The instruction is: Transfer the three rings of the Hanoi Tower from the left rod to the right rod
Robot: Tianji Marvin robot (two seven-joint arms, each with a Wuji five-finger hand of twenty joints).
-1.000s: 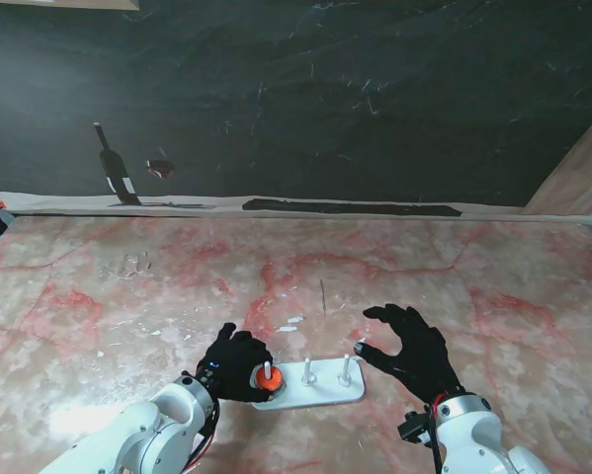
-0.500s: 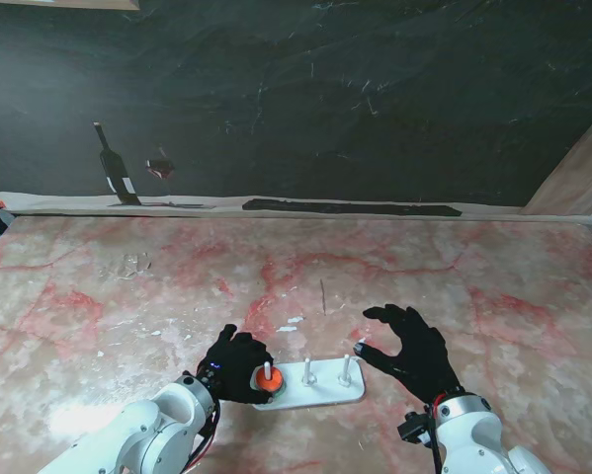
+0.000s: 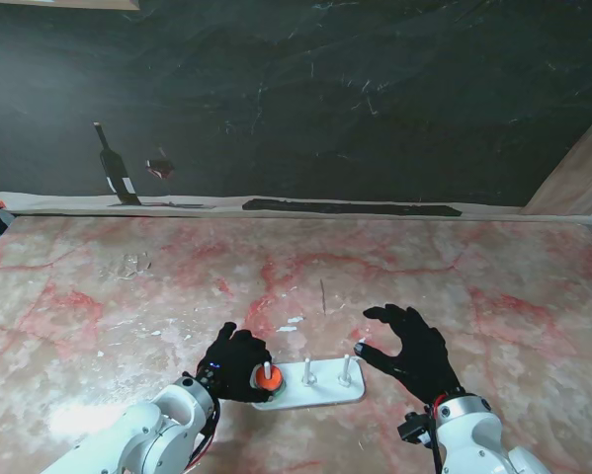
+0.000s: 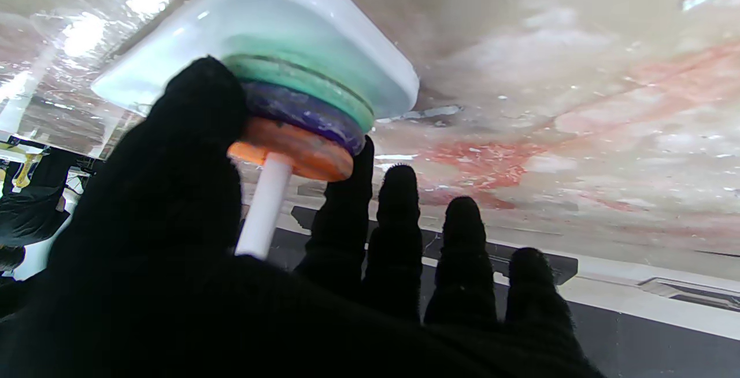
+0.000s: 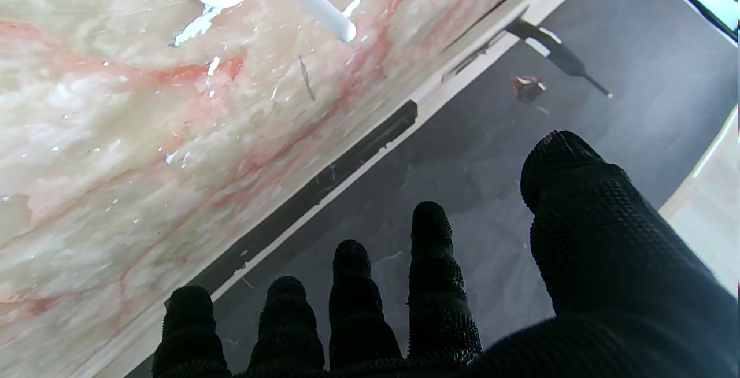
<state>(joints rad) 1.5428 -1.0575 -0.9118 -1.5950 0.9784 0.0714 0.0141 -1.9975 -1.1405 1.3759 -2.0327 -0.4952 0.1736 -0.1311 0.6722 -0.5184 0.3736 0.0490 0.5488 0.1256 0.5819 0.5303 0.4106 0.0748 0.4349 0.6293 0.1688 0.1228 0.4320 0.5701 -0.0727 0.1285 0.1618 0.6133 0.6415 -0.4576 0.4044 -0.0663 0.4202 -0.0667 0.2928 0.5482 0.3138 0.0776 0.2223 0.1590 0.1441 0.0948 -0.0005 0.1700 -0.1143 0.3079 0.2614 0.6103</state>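
**Stand view: Hanoi tower, left hand at the ring stack, right hand idle**

Item 1, white base. I am seeing it lying flat on the pink-veined marble table, close to me and between my two arms, carrying three upright white rods.

Item 2, left rod. It is carrying all three rings. In the left wrist view they are sitting stacked: green ring against the base, blue ring next, orange ring outermost, with the rod's free end sticking out beyond them.

Item 3, middle rod and right rod. Both are standing bare.

Item 4, left hand. It is sitting at the left end of the base, curled around the ring stack. The wrist camera is showing the thumb pressing on one side of the rings and the index fingertip touching the rim of the orange ring on the other side; the remaining three fingers are pointing straight out, touching nothing. I am reading this as a pinch on the orange ring, which is resting on the blue one.

Item 5, right hand. It is hovering just beside the right end of the base, fingers spread apart and holding nothing; its thumb is not touching the base.

Item 6, background. A dark bottle and a wine glass are showing on the black backdrop beyond the table's far edge.
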